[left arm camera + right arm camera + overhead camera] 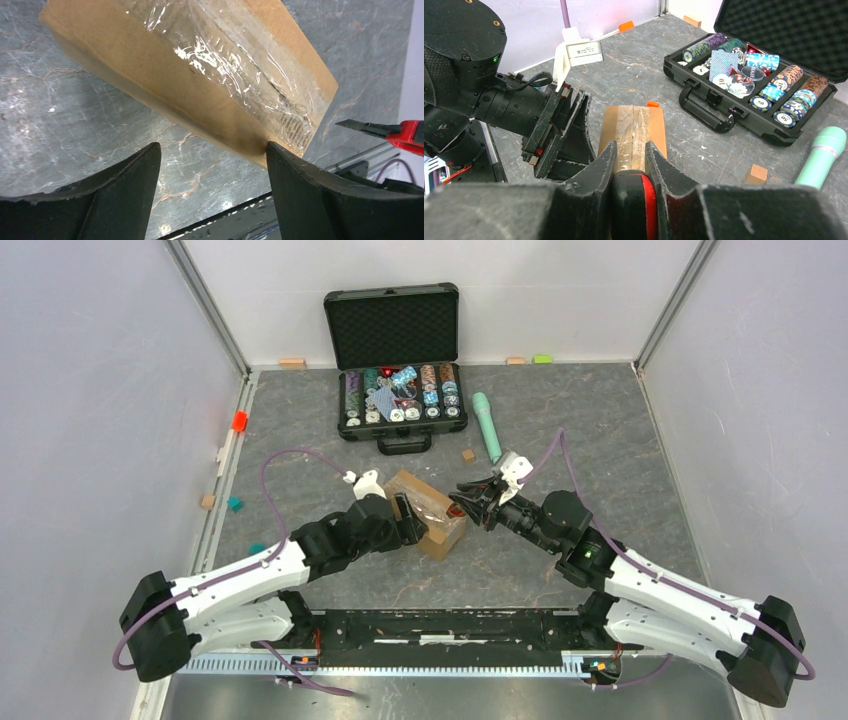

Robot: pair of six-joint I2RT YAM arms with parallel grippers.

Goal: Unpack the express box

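The box [428, 512] lies mid-frame in the top view. It is probably light and stiff with slick tape, so grip its bare cardboard sides. The left gripper [214, 155] has its 2 fingers apart beside it, and the right gripper [630, 150] clamps a knife [634, 200].

A red cutter [634, 200] sits in the right end effector [630, 150]; ahead to its right, poker-chip case [754, 125], green cylinder [824, 152], wooden cube [756, 173].

The express box [428, 510] is a small brown cardboard carton lying near the middle of the grey marbled bench [600, 440], turned askew to the bench edges. Its plain flaps are closed. A wide strip of clear, glossy, wrinkled tape runs along the top seam and over one end.
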